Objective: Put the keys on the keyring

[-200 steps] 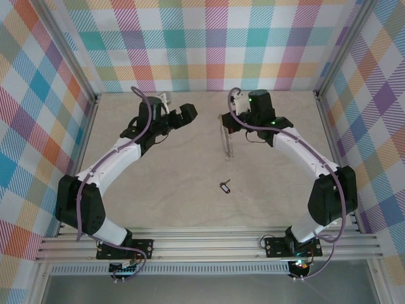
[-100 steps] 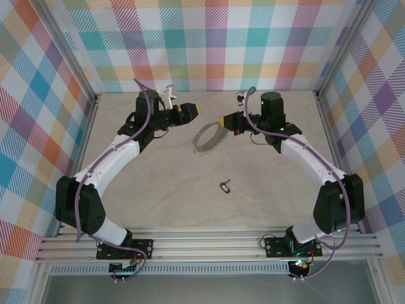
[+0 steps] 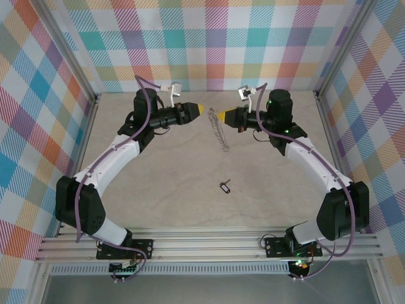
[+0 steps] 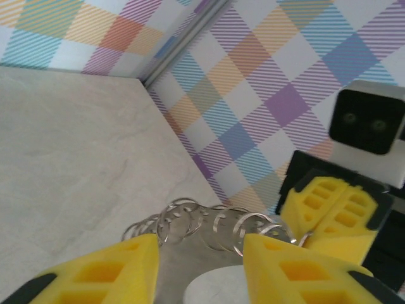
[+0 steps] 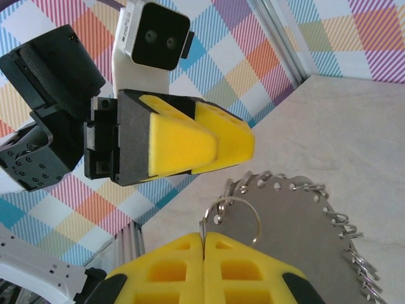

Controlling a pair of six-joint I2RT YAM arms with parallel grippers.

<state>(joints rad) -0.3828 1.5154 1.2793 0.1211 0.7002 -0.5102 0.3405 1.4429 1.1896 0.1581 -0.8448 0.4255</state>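
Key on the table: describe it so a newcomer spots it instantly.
On the pale beige tabletop, look just near-side of centre. The tiny dark key with a small silvery loop lies there alone, unlike the large fringed silvery hoop held up by the right gripper.

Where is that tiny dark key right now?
In the overhead view, the key lies alone on the table near its middle, nearer the arms' bases than the keyring held by the right fingers.
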